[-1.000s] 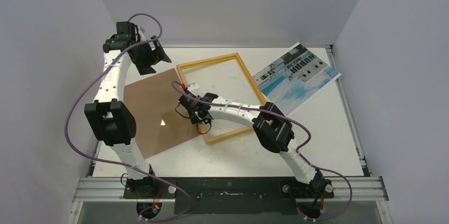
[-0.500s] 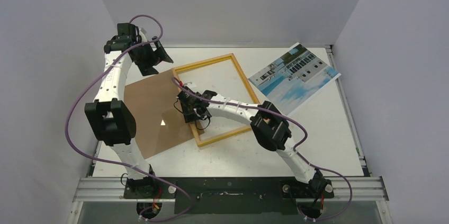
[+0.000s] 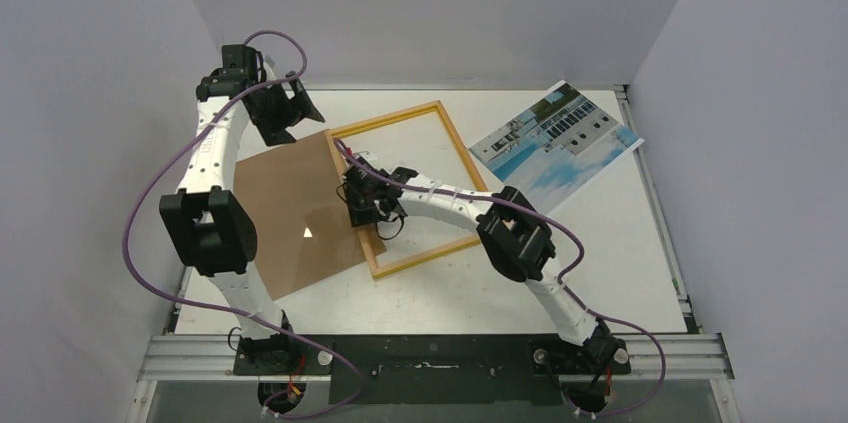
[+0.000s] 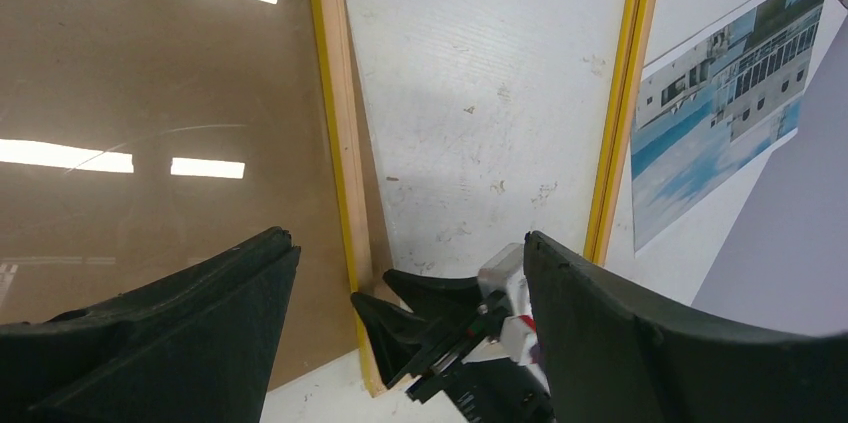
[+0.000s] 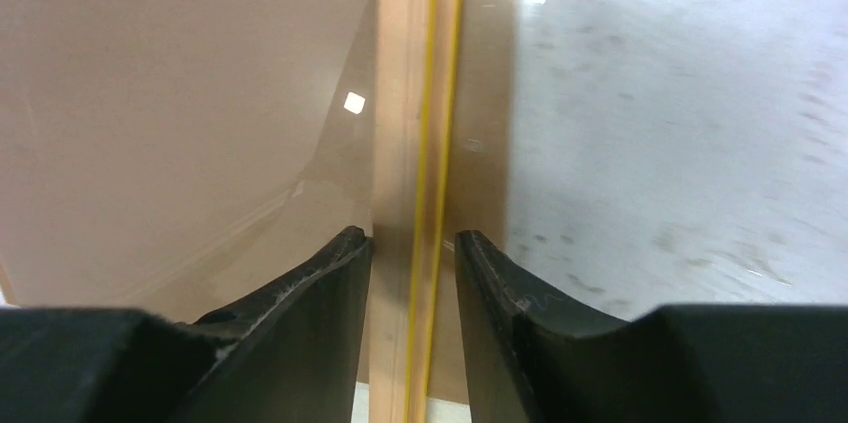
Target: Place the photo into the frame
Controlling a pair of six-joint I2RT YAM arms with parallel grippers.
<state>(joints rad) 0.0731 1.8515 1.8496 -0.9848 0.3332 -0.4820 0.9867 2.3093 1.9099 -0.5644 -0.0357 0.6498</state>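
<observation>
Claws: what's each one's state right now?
Left claw: open, holding nothing.
Right claw: astride the frame side rail; whether it grips cannot be told.

From above, the light is bright and even, and my arms throw only faint, soft shadows on the table [image 3: 620,273]. One small white glint sits on the brown board [image 3: 290,193], left of centre. In my left wrist view, strip lights glare off that board at upper left, and my left fingers [image 4: 150,343] are near-black along the bottom. My right wrist view is soft, its right half blurred, with glare at top centre and my right fingers [image 5: 290,333] dark.
</observation>
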